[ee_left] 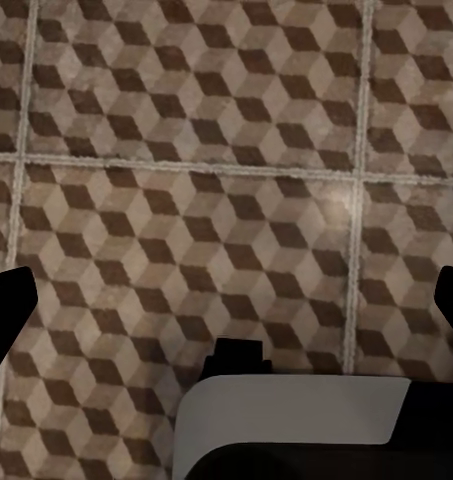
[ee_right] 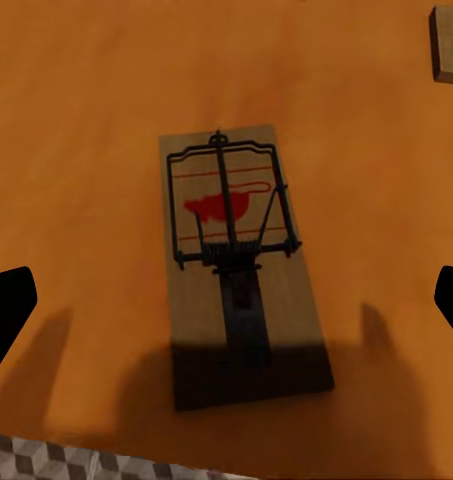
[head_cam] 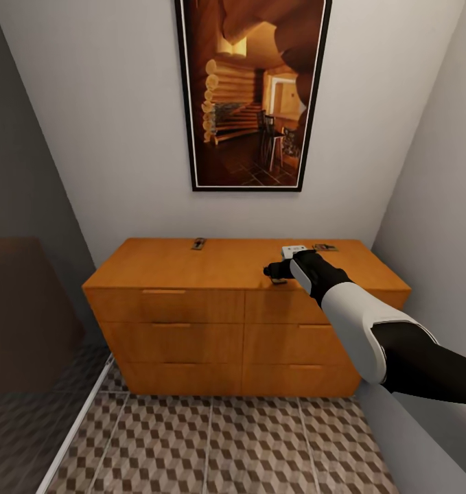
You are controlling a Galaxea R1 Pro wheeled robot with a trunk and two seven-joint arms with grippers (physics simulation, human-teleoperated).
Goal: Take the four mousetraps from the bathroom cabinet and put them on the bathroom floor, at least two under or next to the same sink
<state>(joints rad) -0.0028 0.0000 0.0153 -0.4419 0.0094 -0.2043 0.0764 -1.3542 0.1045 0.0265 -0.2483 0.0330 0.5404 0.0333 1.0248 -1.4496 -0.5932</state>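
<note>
The orange-brown cabinet (head_cam: 191, 274) stands against the wall with mousetraps on its top. One mousetrap (head_cam: 199, 243) lies at the back left and another (head_cam: 325, 247) at the back right. My right gripper (head_cam: 272, 272) hovers over the top near its front edge. In the right wrist view a mousetrap (ee_right: 236, 260) with dark wire and a red mark lies flat between the spread fingers (ee_right: 6, 310), untouched; the corner of another trap (ee_right: 448, 45) shows beyond it. My left gripper (ee_left: 226, 305) is open over the cube-patterned bathroom floor (ee_left: 186, 150), holding nothing.
A framed picture (head_cam: 253, 89) hangs above the cabinet. A grey wall (head_cam: 432, 206) closes in on the right and a dark brown block (head_cam: 20, 309) stands at the left. Patterned floor (head_cam: 226, 446) lies in front of the cabinet.
</note>
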